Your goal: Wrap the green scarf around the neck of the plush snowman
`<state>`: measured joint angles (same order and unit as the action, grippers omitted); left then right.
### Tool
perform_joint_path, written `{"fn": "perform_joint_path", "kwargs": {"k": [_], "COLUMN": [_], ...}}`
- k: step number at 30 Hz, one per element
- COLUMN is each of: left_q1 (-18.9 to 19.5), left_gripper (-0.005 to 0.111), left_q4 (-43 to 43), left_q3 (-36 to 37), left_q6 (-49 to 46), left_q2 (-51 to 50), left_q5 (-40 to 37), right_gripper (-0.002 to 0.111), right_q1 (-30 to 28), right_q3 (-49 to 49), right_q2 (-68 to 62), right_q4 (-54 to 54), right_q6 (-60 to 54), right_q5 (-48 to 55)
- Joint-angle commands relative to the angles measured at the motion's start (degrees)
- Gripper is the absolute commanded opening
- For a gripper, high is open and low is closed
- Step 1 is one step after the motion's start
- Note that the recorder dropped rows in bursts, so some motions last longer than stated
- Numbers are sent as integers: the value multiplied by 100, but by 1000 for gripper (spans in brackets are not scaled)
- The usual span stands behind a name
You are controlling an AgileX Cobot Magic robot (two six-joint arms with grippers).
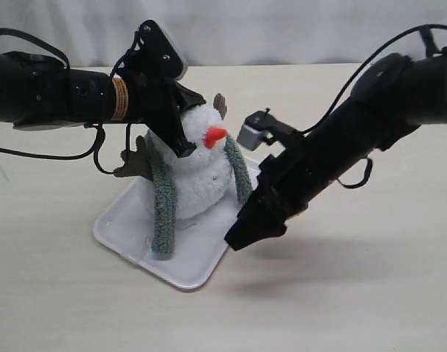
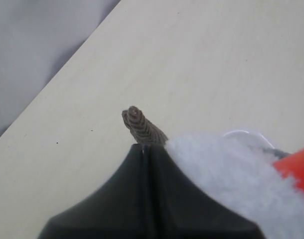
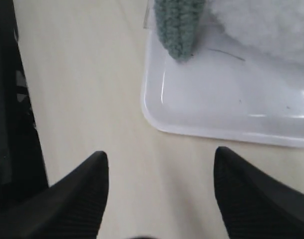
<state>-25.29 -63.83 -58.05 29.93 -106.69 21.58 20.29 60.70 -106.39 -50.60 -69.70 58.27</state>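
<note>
Plush snowman [image 1: 201, 183] upright; green scarf [image 1: 163, 205] apparently draped over, ends hanging.

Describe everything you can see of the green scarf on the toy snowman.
The grey-green fuzzy knit scarf is a long, narrow, ribbed strip with rounded ends. It is draped behind the fluffy white plush snowman's head, not crossed or tied, with both halves hanging down the front of the body. The half on the exterior view's left hangs lower; both tips seem to rest on the flat white tray. The right gripper, jaws open, hangs clear of it.
</note>
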Motion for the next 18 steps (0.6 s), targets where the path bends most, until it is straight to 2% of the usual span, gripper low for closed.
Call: {"fn": "perform_joint_path", "kwargs": {"k": [1, 4, 8, 14, 18], "left_q1": [-8, -8, -8, -8, -8], "left_gripper": [0, 0, 0, 0, 0], "left_q4": [-199, -215, -312, -323, -323], "left_q3": [125, 125, 125, 125, 125], "left_q6": [31, 31, 43, 43, 43], "left_q2": [-142, -142, -142, -142, -142], "left_q5": [-187, -189, -153, -150, -150], "right_gripper": [58, 60, 68, 68, 68], "right_q1": [827, 1406, 1901, 2295, 2313], "right_q3": [-242, -341, -351, -351, -337], "right_q2": [49, 49, 22, -159, -378], "right_q4": [-137, -137, -371, -1171, -1651], "right_q6": [72, 85, 291, 271, 284], "right_q5": [-1570, -2461, -3252, -4601, -4814]}}
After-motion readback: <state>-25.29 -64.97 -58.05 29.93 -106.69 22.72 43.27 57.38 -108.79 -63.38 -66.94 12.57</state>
